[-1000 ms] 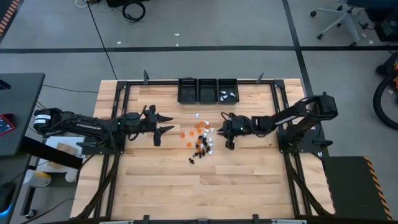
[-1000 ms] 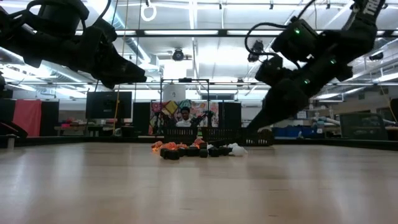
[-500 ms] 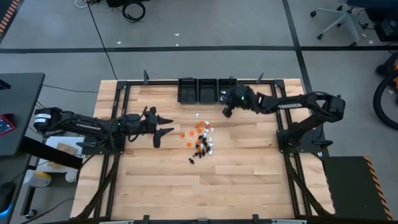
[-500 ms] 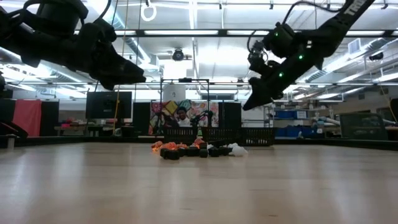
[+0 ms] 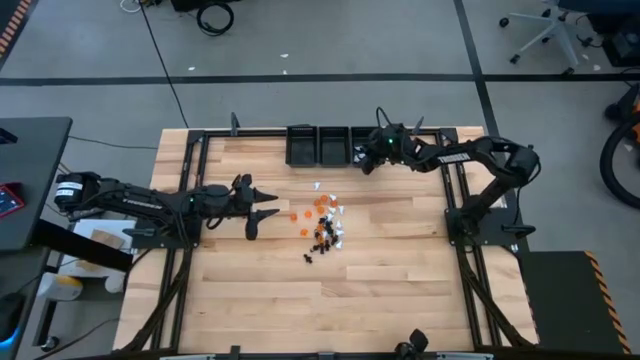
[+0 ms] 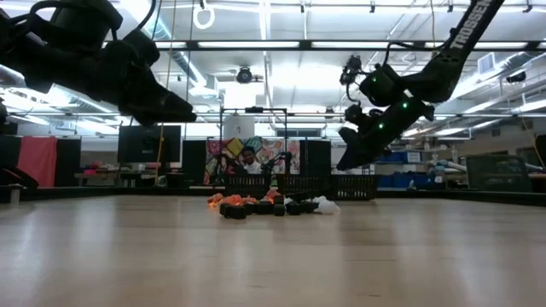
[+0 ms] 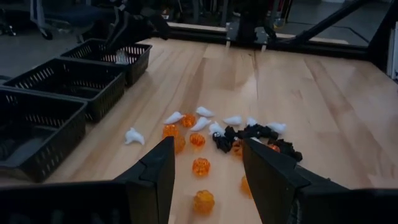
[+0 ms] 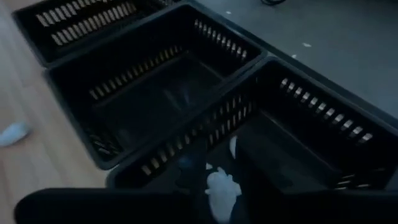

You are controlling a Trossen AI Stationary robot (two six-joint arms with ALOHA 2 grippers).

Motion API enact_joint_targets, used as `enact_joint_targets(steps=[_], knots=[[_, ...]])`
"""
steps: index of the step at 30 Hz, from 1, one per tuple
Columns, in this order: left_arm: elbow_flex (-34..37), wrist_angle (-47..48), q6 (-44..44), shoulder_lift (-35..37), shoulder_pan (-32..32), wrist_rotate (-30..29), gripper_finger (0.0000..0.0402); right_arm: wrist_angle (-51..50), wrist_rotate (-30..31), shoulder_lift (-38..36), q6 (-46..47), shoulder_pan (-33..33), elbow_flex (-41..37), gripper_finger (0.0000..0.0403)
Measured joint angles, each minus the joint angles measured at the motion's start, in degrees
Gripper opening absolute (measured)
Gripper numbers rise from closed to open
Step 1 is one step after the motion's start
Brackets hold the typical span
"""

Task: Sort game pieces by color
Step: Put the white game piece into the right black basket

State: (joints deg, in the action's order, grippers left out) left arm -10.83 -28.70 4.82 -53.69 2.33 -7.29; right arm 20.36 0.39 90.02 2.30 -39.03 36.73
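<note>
The right gripper (image 5: 372, 160) has moved from the game pieces (image 5: 322, 222) to above the rightmost bin (image 5: 367, 146), fingers parting to drop a white piece (image 8: 221, 188); the left gripper (image 5: 262, 198) waits beside the game pieces, spread.

Bright overhead glare; dim, blurry bins (image 8: 186, 99).

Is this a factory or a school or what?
Probably a robotics lab: robot arms on a framed wooden table, open ceiling strip lights, and office chairs on a taped concrete floor.

bare wood (image 5: 300, 300) nearside, 3 bins (image 5: 335, 146) farside
</note>
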Motion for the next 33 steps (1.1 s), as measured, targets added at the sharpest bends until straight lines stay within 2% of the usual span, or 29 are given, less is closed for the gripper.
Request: enact_joint_targets(steps=[8,13,17,22,28,33], knots=[[0.0,-0.67,-1.53,0.02,-0.07,0.0,0.0167,-1.8,-2.65,-7.12,-1.24,1.5,0.01,0.0125],[0.0,-0.68,-1.49,0.02,-0.07,0.0,0.0167,-3.31,-3.36,-8.59,-1.88,8.1,0.02,0.0125],[0.0,-0.68,-1.45,0.02,-0.07,0.0,0.0167,-2.47,-5.56,-8.59,-5.74,15.16,-1.16,0.0126],[0.0,-0.69,-1.43,0.02,-0.07,0.0,0.0167,-1.7,-4.64,-8.59,-6.57,21.21,-3.5,0.0132],[0.0,-2.17,-1.51,0.02,-0.07,0.0,0.0167,2.9,-3.14,-6.53,-4.25,25.43,-6.49,0.0185],[0.0,-3.29,-1.56,0.02,0.07,0.0,0.0167,11.71,-1.21,1.95,-3.87,27.91,-7.02,0.0237]])
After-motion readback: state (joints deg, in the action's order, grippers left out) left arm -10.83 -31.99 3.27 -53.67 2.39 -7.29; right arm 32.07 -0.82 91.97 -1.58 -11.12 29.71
